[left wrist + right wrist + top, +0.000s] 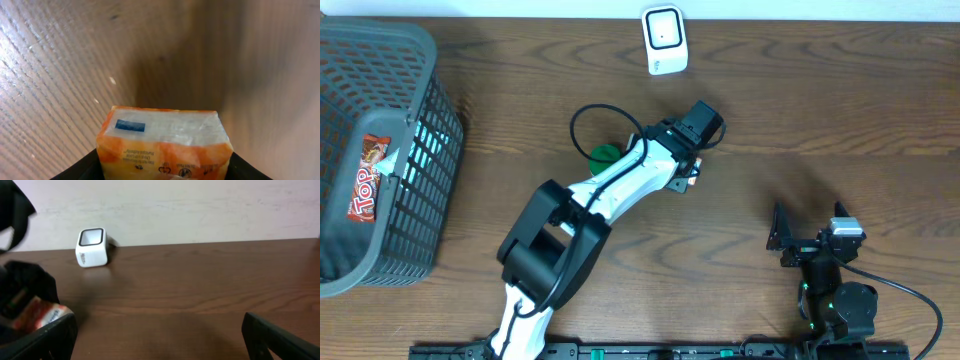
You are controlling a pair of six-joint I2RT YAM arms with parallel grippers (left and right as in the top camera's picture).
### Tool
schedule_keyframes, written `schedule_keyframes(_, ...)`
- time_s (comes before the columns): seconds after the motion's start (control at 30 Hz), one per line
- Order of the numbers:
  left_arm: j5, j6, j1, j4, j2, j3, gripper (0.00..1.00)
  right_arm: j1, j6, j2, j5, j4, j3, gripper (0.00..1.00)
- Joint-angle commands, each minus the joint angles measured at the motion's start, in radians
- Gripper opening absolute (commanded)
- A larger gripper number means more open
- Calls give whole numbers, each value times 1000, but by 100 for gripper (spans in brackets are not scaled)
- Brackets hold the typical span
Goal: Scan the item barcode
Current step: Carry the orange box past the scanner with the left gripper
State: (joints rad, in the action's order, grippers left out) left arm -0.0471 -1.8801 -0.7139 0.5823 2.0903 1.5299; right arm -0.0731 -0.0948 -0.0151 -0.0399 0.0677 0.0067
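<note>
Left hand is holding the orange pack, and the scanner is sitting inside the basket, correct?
No. The left hand holds the orange pack, but the scanner stands on the table near its far edge, outside the basket, as the overhead view shows.

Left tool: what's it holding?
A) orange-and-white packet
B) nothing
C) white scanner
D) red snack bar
A: the left wrist view shows the orange-and-white packet clamped in the left tool. The white scanner stands apart from it, and the red snack bar lies in the basket.
</note>
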Motion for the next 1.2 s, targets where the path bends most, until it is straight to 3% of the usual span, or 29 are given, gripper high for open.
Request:
schedule_keyframes(0.0,74,-99,3,5,59,-1,58,8,6,2,1,4,-1,99)
schedule_keyframes(0.23,147,-141,3,13,113,-1,59,8,6,2,1,4,-1,99)
schedule_keyframes(0.3,148,-141,3,12,113,-1,68,8,6,2,1,4,-1,99)
schedule_keyframes(0.4,148,-137,4,13,111,-1,90,8,6,2,0,4,-1,99)
schedule_keyframes(0.5,154,-133,3,13,105,-1,98,8,6,2,1,4,-1,99)
schedule_keyframes(0.67,139,-68,3,5,50,2,99,8,6,2,1,4,-1,99)
schedule_keyframes(0.9,-19,66,4,-12,-167,2,99,8,6,2,1,4,-1,99)
schedule_keyframes(1.07,-140,367,4,-143,-381,2,98,8,6,2,0,4,-1,99)
schedule_keyframes(1.17,-275,627,26,-174,-499,5,98,8,6,2,1,4,-1,99)
